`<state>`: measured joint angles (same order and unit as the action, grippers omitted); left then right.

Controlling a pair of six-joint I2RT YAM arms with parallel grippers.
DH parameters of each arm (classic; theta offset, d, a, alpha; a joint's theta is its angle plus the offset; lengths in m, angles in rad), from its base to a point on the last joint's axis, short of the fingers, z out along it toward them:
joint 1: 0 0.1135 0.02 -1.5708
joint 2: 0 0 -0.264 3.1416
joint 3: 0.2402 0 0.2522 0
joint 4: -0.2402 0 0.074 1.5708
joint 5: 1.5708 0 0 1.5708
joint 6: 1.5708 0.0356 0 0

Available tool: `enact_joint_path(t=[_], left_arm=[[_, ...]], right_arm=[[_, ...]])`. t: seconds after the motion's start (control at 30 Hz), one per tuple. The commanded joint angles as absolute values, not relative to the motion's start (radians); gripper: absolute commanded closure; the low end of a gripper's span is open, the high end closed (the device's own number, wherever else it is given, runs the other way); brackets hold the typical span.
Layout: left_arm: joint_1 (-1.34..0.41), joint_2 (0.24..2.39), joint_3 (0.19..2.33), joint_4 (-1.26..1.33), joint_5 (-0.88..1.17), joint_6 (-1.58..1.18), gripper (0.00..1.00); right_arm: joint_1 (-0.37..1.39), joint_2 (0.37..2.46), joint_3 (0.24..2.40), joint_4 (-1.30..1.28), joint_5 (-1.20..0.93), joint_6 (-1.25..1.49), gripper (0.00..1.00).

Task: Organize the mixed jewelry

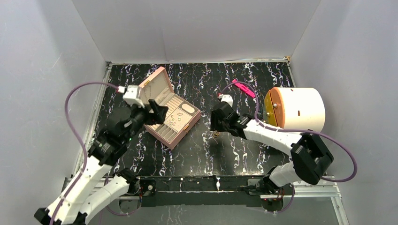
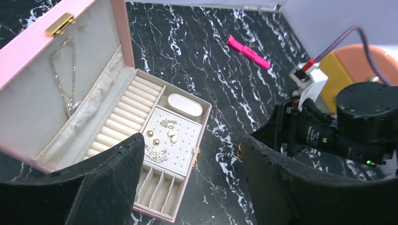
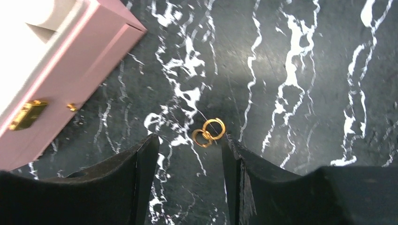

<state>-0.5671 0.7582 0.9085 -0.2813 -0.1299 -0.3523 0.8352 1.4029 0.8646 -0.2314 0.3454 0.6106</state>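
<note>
Two gold rings [image 3: 209,132] lie touching each other on the black marbled table, just past my right gripper's [image 3: 190,139] fingertips and near its right finger; they also show in the top view [image 1: 216,134]. The right gripper [image 1: 218,123] is open and empty, low over the table. The open pink jewelry box [image 1: 162,132] holds small gold studs [image 2: 152,136], pale studs [image 2: 172,136] and sparkly pieces [image 2: 157,153] on its perforated pad. My left gripper [image 2: 190,140] is open and empty above the box's front [image 1: 157,112].
A thin chain [image 2: 70,89] hangs in the box lid [image 2: 28,89]. A bright pink flat bar [image 1: 244,88] lies at the back right. A white cylinder with an orange face [image 1: 295,108] stands at the right. Grey walls enclose the table.
</note>
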Motion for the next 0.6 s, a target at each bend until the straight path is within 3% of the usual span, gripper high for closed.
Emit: enact_joint_path(t=[0.0,0.1,0.23,0.37,0.57], left_arm=[[-0.569,0.634,0.785,-0.201,-0.202,-0.464,0.26],[-0.569,0.569,0.713,-0.183,-0.162,-0.538,0.23],[-0.569,0.542,0.657,-0.179,-0.111,-0.611,0.22],[-0.569,0.546,0.644,-0.180,-0.068,-0.629,0.22],[-0.569,0.544,0.643,-0.205,-0.070,-0.622,0.22]], right_arm=[[0.830,1.423,0.921,-0.404,0.378,0.668,0.40],[0.828,1.456,0.928,-0.451,0.360,0.701,0.46],[0.828,1.505,0.958,-0.460,0.337,0.699,0.64],[0.828,1.553,0.995,-0.434,0.296,0.653,0.68],[0.828,1.627,1.044,-0.434,0.304,0.626,0.66]])
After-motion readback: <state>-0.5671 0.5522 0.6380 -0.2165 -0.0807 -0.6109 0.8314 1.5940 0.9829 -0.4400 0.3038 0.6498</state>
